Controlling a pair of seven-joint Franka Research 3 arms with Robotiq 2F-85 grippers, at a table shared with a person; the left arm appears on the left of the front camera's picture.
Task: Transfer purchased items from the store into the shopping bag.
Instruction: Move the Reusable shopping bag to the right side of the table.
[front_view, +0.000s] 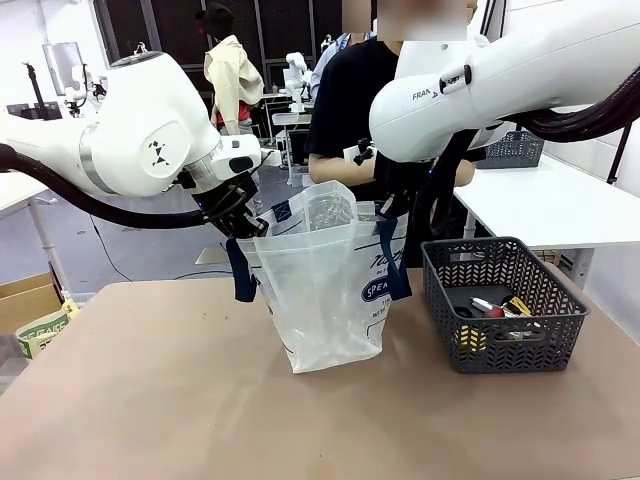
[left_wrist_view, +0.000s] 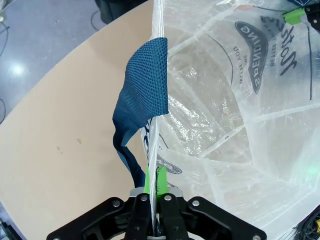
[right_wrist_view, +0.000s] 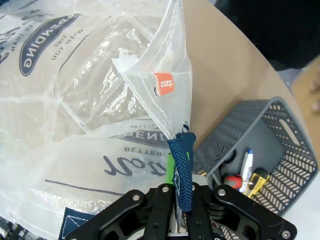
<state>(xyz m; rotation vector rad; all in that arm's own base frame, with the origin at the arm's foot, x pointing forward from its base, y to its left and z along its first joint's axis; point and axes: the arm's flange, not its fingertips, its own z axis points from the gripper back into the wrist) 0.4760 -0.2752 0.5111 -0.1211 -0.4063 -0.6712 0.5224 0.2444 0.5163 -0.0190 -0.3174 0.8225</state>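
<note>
The shopping bag (front_view: 325, 290), clear crinkly plastic with navy straps, stands upright mid-table with its mouth held open. My left gripper (front_view: 250, 228) is shut on its left rim beside a navy strap (left_wrist_view: 145, 85); the green pads (left_wrist_view: 161, 179) pinch the plastic edge. On the bag's right rim my right gripper (front_view: 392, 208) is shut, clamping the plastic together with the other navy strap (right_wrist_view: 181, 165). The store, a dark grey lattice basket (front_view: 520, 345), sits to the right of the bag and holds several small items (front_view: 495, 310), among them pen-like, red and yellow things (right_wrist_view: 247, 175).
A person in a black shirt (front_view: 345, 100) stands at the far side behind the bag. A white table (front_view: 550, 205) with another grey basket (front_view: 515, 150) stands at the back right. A cardboard box (front_view: 25, 300) sits off the table's left edge.
</note>
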